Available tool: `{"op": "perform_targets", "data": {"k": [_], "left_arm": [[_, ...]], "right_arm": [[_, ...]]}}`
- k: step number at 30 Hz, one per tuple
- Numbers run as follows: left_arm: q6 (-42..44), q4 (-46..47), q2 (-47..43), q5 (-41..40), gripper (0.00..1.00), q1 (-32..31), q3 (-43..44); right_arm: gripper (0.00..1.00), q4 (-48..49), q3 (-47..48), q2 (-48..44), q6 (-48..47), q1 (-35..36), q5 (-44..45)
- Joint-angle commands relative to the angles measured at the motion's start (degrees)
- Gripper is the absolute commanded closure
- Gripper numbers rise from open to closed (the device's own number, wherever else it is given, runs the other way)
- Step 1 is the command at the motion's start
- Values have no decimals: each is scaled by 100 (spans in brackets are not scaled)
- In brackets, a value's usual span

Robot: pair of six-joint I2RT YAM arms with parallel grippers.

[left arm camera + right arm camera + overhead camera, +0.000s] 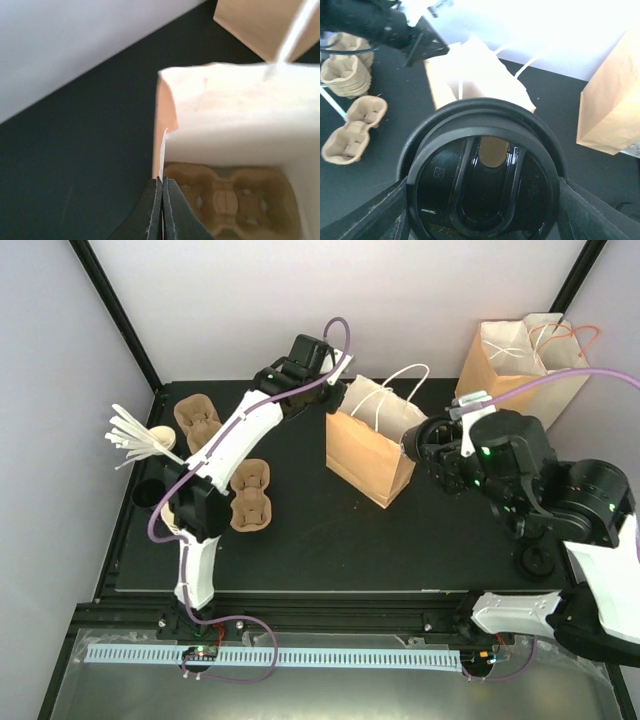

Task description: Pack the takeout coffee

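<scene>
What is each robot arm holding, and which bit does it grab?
The left gripper, jaws shut, pinches the nearer paper bag by its top edge near a corner. The right gripper holds the takeout coffee by opposite sides of its top.

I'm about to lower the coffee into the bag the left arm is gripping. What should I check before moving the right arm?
1. Right gripper, jaws clamped on the coffee: ok.
2. Left gripper, jaws shut on the bag rim: ok.
3. Bag mouth open: ok, the left wrist view looks inside.
4. Carrier flat on the bag bottom, visible cells empty: ok.
5. Coffee over the mouth: not ok, in the top view it sits at the bag's right side.
6. Cup bottom higher than the rim: cannot tell.
</scene>
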Motion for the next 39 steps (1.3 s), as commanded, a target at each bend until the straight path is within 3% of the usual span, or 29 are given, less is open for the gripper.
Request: {"op": "perform_targets", "data": {"k": [1,13,21,31,39], "left_arm": [[60,-396,-851,200,98,-25,-586],[-38,-1212,-2415,353,98,-18,-2331],[-113,-483,-3922,412,99,-19,-4013],[-43,245,-4613,113,98,-24,-4682],[47,1043,-5048,340,98,-25,-5221]], "right_arm": [[40,144,231,346,-181,-14,646],[42,791,139,915,-612,-8,4],[44,1124,-141,1062,-1002,-2,-1803],[44,1219,-664,1171,-979,63,-2220],[44,1412,-1013,1324,-1181,119,-2785]]}}
